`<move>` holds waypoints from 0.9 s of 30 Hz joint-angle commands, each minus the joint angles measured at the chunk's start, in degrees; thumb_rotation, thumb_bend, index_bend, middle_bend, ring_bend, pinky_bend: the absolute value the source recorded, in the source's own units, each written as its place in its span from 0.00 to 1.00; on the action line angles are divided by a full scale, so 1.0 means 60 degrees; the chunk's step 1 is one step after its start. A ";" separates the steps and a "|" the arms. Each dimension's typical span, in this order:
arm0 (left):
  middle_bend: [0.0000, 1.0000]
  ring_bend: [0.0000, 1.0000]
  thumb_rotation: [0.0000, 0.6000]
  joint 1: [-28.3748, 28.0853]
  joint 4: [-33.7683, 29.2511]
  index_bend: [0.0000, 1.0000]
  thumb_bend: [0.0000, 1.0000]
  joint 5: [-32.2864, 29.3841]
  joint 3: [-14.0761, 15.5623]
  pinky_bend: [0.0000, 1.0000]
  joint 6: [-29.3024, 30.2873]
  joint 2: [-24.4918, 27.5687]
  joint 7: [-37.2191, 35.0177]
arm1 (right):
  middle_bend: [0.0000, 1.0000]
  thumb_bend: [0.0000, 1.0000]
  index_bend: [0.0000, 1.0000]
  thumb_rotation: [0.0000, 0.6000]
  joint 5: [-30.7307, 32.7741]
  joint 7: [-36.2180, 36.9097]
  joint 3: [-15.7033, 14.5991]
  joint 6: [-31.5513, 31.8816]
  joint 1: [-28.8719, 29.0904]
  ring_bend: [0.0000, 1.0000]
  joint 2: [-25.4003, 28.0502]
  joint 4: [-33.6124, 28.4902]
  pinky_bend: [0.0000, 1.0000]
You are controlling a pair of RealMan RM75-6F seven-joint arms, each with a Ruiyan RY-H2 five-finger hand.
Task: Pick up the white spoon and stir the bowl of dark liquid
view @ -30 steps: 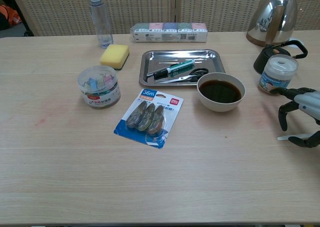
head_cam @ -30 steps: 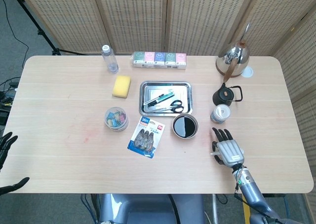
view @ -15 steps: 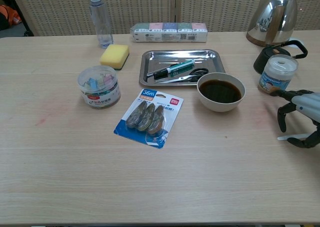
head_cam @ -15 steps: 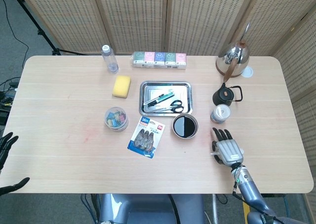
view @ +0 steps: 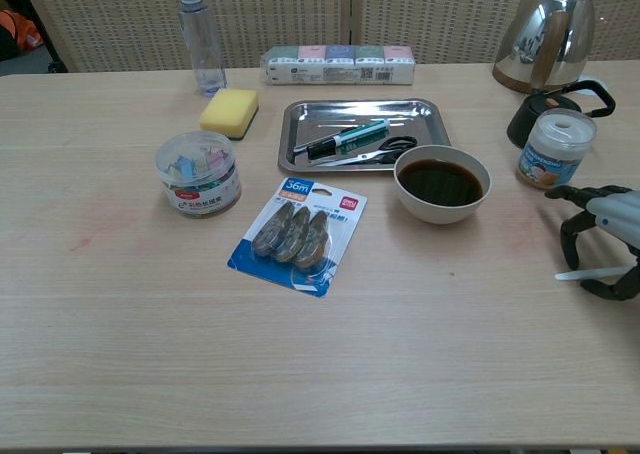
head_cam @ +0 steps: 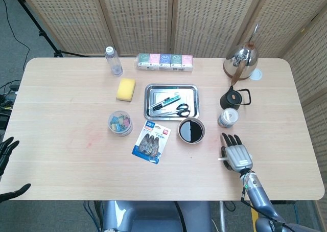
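White jar [view: 555, 146] behind right hand [view: 602, 236].

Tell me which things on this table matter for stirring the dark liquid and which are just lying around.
For the job:
white spoon, under the right hand
bowl of dark liquid

Lying about:
metal tray with pens and scissors
yellow sponge
water bottle
clip jar
tape pack
tissue packs
kettle
black teapot
small lidded jar
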 commanded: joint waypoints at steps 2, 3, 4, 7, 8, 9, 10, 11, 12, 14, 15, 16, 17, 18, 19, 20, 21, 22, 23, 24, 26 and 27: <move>0.00 0.00 1.00 -0.0002 -0.0007 0.00 0.07 -0.0002 0.0001 0.00 -0.0003 -0.0003 -0.0003 | 0.00 0.37 0.51 1.00 0.0032 -0.0023 -0.0028 -0.0032 0.0036 0.00 -0.0015 -0.0002 0.00; 0.00 0.00 1.00 -0.0002 -0.0008 0.00 0.07 -0.0003 -0.0001 0.00 -0.0001 -0.0002 -0.0004 | 0.00 0.37 0.51 1.00 0.0039 -0.0024 -0.0030 -0.0033 0.0043 0.00 -0.0023 0.0004 0.00; 0.00 0.00 1.00 0.0001 -0.0012 0.00 0.07 -0.0013 -0.0002 0.00 0.0001 -0.0003 -0.0011 | 0.00 0.37 0.51 1.00 0.0056 -0.0025 -0.0031 -0.0044 0.0057 0.00 -0.0035 0.0014 0.00; 0.00 0.00 1.00 0.0001 -0.0012 0.00 0.07 -0.0015 -0.0005 0.00 0.0007 0.0001 -0.0020 | 0.00 0.38 0.51 1.00 0.0107 -0.0045 -0.0037 -0.0063 0.0084 0.00 -0.0051 0.0040 0.00; 0.00 0.00 1.00 0.0001 -0.0013 0.00 0.07 -0.0015 -0.0004 0.00 0.0007 0.0001 -0.0020 | 0.00 0.39 0.52 1.00 0.0120 -0.0044 -0.0040 -0.0065 0.0087 0.00 -0.0052 0.0040 0.00; 0.00 0.00 1.00 0.0000 -0.0012 0.00 0.07 -0.0014 -0.0003 0.00 0.0003 0.0001 -0.0020 | 0.00 0.39 0.52 1.00 0.0144 -0.0029 -0.0052 -0.0083 0.0088 0.00 -0.0050 0.0037 0.00; 0.00 0.00 1.00 -0.0002 -0.0012 0.00 0.07 -0.0010 -0.0001 0.00 -0.0002 0.0001 -0.0019 | 0.00 0.40 0.53 1.00 0.0158 -0.0010 -0.0061 -0.0097 0.0091 0.00 -0.0046 0.0035 0.00; 0.00 0.00 1.00 -0.0003 -0.0013 0.00 0.07 -0.0009 0.0000 0.00 -0.0004 0.0001 -0.0015 | 0.00 0.41 0.54 1.00 0.0163 0.0001 -0.0065 -0.0099 0.0093 0.00 -0.0045 0.0041 0.00; 0.00 0.00 1.00 -0.0004 -0.0013 0.00 0.07 -0.0015 -0.0001 0.00 -0.0008 0.0002 -0.0015 | 0.00 0.41 0.55 1.00 0.0165 0.0016 -0.0071 -0.0099 0.0097 0.00 -0.0045 0.0050 0.00; 0.00 0.00 1.00 -0.0003 -0.0016 0.00 0.07 -0.0020 -0.0003 0.00 -0.0004 0.0002 -0.0017 | 0.00 0.41 0.57 1.00 0.0145 0.0065 -0.0080 -0.0084 0.0101 0.00 -0.0036 0.0051 0.00; 0.00 0.00 1.00 -0.0002 -0.0017 0.00 0.07 -0.0023 -0.0006 0.00 0.0002 0.0001 -0.0019 | 0.00 0.41 0.57 1.00 0.0107 0.0123 -0.0086 -0.0057 0.0097 0.00 -0.0029 0.0040 0.00; 0.00 0.00 1.00 0.0000 -0.0016 0.00 0.07 -0.0027 -0.0007 0.00 0.0005 0.0000 -0.0022 | 0.00 0.41 0.58 1.00 0.0061 0.0177 -0.0089 -0.0020 0.0091 0.00 -0.0024 0.0030 0.00; 0.00 0.00 1.00 0.0001 -0.0016 0.00 0.07 -0.0028 -0.0006 0.00 0.0005 0.0000 -0.0026 | 0.00 0.42 0.59 1.00 -0.0019 0.0277 -0.0092 0.0034 0.0083 0.00 -0.0008 0.0015 0.00; 0.00 0.00 1.00 0.0001 -0.0017 0.00 0.07 -0.0028 -0.0004 0.00 0.0004 0.0003 -0.0030 | 0.00 0.42 0.59 1.00 -0.0080 0.0361 -0.0096 0.0072 0.0074 0.00 0.0009 -0.0008 0.00; 0.00 0.00 1.00 0.0001 -0.0019 0.00 0.07 -0.0024 -0.0001 0.00 0.0002 0.0005 -0.0039 | 0.00 0.43 0.60 1.00 -0.0187 0.0507 -0.0107 0.0121 0.0064 0.00 0.0046 -0.0049 0.00; 0.00 0.00 1.00 0.0002 -0.0019 0.00 0.07 -0.0020 -0.0001 0.00 0.0006 0.0008 -0.0046 | 0.00 0.44 0.60 1.00 -0.0280 0.0634 -0.0108 0.0165 0.0058 0.00 0.0079 -0.0093 0.00; 0.00 0.00 1.00 0.0005 -0.0015 0.00 0.07 -0.0018 -0.0002 0.00 0.0015 0.0010 -0.0061 | 0.00 0.44 0.61 1.00 -0.0459 0.0862 -0.0117 0.0265 0.0037 0.00 0.0144 -0.0175 0.00; 0.00 0.00 1.00 0.0006 -0.0012 0.00 0.07 -0.0021 -0.0004 0.00 0.0021 0.0011 -0.0067 | 0.00 0.44 0.61 1.00 -0.0575 0.1004 -0.0133 0.0326 0.0021 0.00 0.0190 -0.0220 0.00; 0.00 0.00 1.00 0.0005 -0.0010 0.00 0.07 -0.0035 -0.0012 0.00 0.0025 0.0012 -0.0071 | 0.00 0.44 0.61 1.00 -0.0778 0.1255 -0.0153 0.0451 -0.0010 0.00 0.0281 -0.0349 0.00; 0.00 0.00 1.00 0.0003 -0.0011 0.00 0.07 -0.0046 -0.0017 0.00 0.0023 0.0012 -0.0069 | 0.00 0.44 0.61 1.00 -0.0904 0.1420 -0.0172 0.0517 -0.0031 0.00 0.0354 -0.0441 0.00; 0.00 0.00 1.00 -0.0004 -0.0018 0.00 0.07 -0.0078 -0.0030 0.00 0.0013 0.0005 -0.0069 | 0.00 0.44 0.61 1.00 -0.1257 0.2078 -0.0212 0.0690 -0.0098 0.00 0.0617 -0.0879 0.00; 0.00 0.00 1.00 -0.0007 -0.0019 0.00 0.07 -0.0077 -0.0031 0.00 0.0010 0.0005 -0.0067 | 0.00 0.44 0.61 1.00 -0.1344 0.2311 -0.0222 0.0710 -0.0112 0.00 0.0715 -0.1035 0.00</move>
